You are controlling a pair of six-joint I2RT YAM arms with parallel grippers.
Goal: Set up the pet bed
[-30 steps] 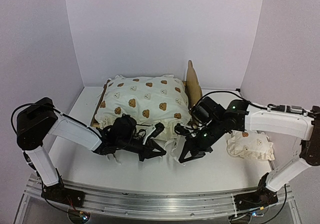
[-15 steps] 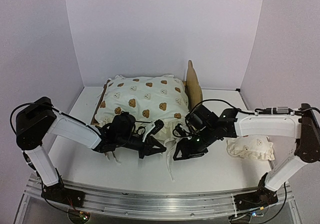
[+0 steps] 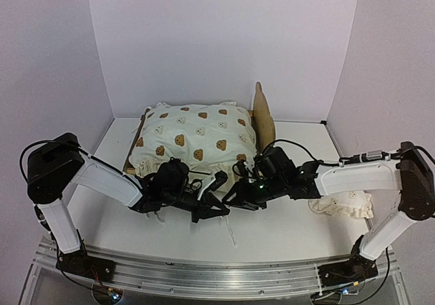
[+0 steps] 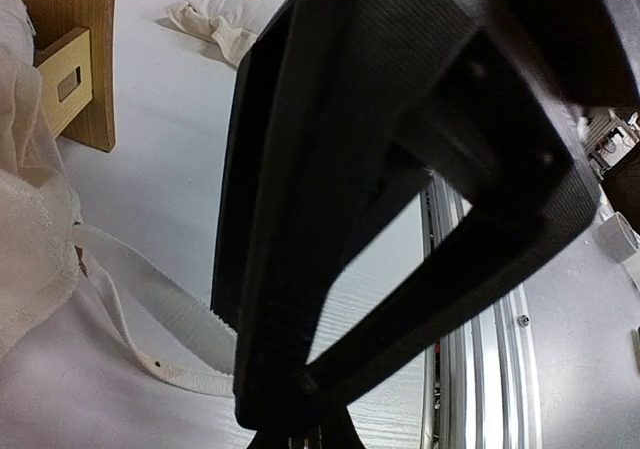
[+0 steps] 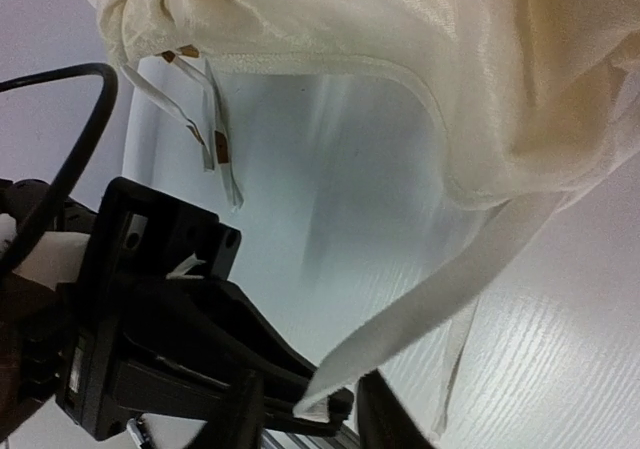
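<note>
The right tool (image 5: 312, 421) is spread, and a tie (image 5: 420, 309) hangs into its gap. The left tool (image 3: 216, 196) is shut, just beside it. Behind them the cushion (image 3: 194, 138) lies on the bed (image 3: 264, 115). I think tying it down and placing the pillow (image 3: 340, 202) are still to do.

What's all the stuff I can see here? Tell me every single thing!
pet bed: one, light wood, at the back of the table, mostly under the cushion
cushion: one, cream with brown bears, on the pet bed
ties: several, cream, trailing from the cushion onto the table
pillow: one, small, cream, right side of the table
table: one, white
arms: two, white and black, reaching in from both sides
left hand: one, black, at the cushion's near edge
right hand: one, black, close beside the left hand
</note>
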